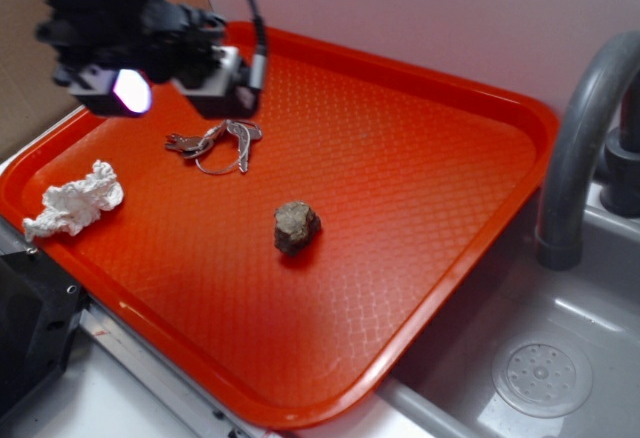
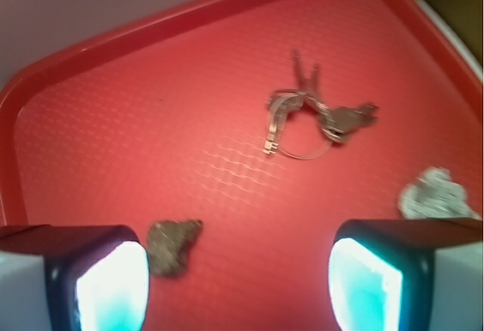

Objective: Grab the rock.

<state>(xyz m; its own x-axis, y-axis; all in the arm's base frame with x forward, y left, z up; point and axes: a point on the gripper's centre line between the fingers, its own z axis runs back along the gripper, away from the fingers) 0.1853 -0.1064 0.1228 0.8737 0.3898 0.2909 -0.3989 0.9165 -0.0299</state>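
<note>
Rock sits alone near the middle of the red tray, touching nothing, a lumpy brown-grey stone on the patterned floor. In the wrist view the rock shows just beside the left fingertip pad, low in the picture. A bunch of keys lies well apart from it, toward the tray's far-left corner, and a crumpled white paper wad rests near the tray's left edge. The end effector hangs above the tray over the keys, its fingers spread wide apart and gripping nothing. Beyond the tray's right edge stand a grey faucet and a sink.
</note>
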